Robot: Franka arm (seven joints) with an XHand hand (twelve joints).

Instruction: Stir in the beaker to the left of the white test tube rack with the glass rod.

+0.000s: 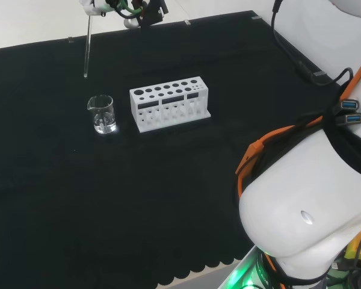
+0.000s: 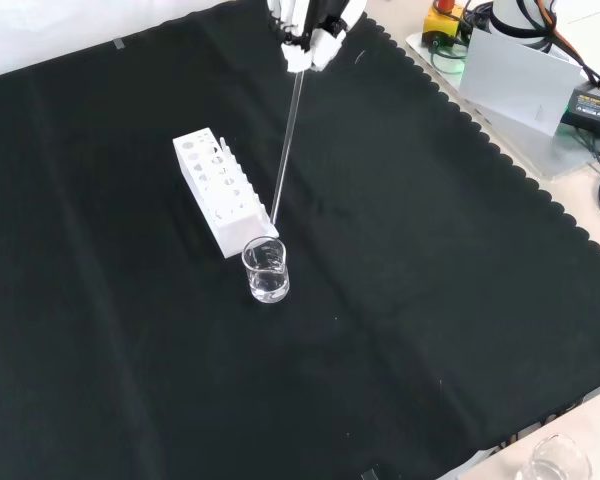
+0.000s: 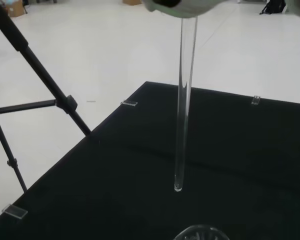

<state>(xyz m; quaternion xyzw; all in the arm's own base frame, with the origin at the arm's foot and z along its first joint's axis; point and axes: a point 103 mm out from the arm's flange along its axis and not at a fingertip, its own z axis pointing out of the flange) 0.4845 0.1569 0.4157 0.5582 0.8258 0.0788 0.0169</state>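
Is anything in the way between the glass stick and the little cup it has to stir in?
No, nothing visible blocks it. The hand holds the glass rod above the cloth, its tip in open air over the beaker. The white test tube rack stands beside the beaker, not under the rod's tip.

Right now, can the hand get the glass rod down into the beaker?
Probably yes. The hand holds the glass rod above the cloth; the beaker stands open-topped, apart from the rack, nothing covering it.
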